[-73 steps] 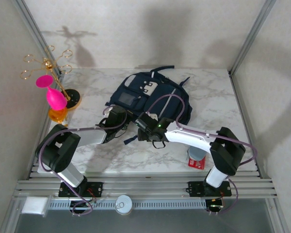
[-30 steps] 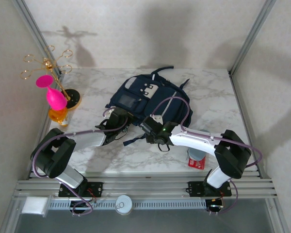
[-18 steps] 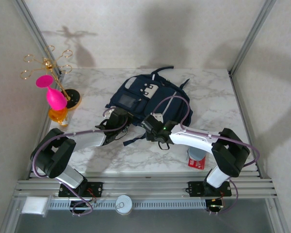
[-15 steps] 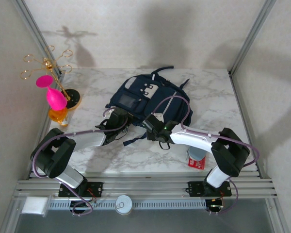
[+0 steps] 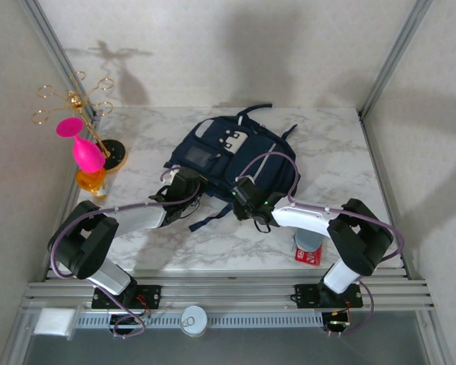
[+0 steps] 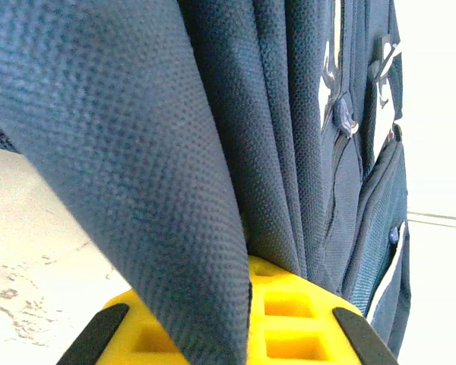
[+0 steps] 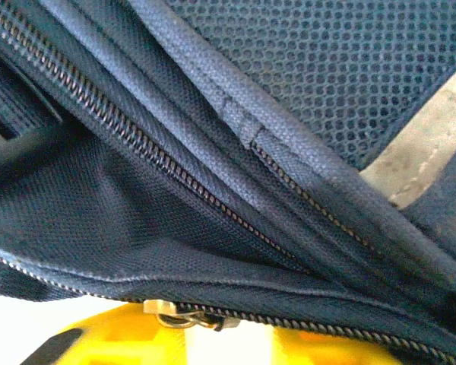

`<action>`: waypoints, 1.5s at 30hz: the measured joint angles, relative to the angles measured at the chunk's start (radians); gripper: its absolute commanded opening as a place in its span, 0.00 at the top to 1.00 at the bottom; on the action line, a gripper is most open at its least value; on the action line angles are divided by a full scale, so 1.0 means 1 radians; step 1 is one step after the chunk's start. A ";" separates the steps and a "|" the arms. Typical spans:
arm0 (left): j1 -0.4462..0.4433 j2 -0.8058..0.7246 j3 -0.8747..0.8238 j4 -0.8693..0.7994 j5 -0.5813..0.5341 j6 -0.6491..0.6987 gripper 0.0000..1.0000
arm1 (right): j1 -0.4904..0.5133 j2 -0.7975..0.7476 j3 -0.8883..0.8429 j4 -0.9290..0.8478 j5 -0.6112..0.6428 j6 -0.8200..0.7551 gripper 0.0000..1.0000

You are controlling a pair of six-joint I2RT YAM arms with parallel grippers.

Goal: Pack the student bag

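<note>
Top external view: white marbled tabletop [image 5: 342, 152], pale textured walls at back and sides, aluminium posts in the corners. Student bag [image 5: 220, 148] lies front-up mid-tabletop, toward the back. It has navy fabric, white-grey patches near the top, a thin light stripe and dark straps. Left jaws are together, pinching a fold of bag fabric at its near-left edge. Right jaws sit against the zipper line; slightly apart, still closing. Count: one bag, two arms, one gold wire stand [image 5: 74, 99], one pink vase-shaped piece [image 5: 86, 152], one red-and-white pack [image 5: 308, 252].
</note>
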 measured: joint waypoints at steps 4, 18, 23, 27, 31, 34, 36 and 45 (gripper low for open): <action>0.002 0.000 0.002 -0.002 -0.001 0.004 1.00 | -0.002 -0.005 -0.016 0.035 -0.016 -0.032 0.88; 0.074 0.000 0.023 -0.047 0.073 0.056 1.00 | -0.002 -0.180 -0.078 -0.005 -0.068 0.052 1.00; 0.153 0.002 0.057 -0.084 0.135 0.108 1.00 | -0.003 -0.236 -0.091 -0.096 -0.039 0.111 1.00; 0.208 0.043 0.114 -0.126 0.190 0.168 1.00 | -0.003 -0.249 -0.089 -0.119 -0.048 0.126 1.00; 0.223 0.051 0.130 -0.118 0.236 0.204 0.61 | -0.002 -0.248 -0.061 -0.136 -0.075 0.146 1.00; 0.217 0.000 0.076 -0.097 0.239 0.202 0.39 | -0.002 -0.244 -0.044 -0.140 -0.098 0.171 1.00; 0.191 -0.085 0.005 -0.084 0.235 0.179 0.32 | -0.002 -0.235 -0.040 -0.138 -0.121 0.182 1.00; -0.103 -0.255 -0.185 0.052 0.140 -0.084 0.27 | 0.000 -0.209 -0.040 -0.113 -0.154 0.192 1.00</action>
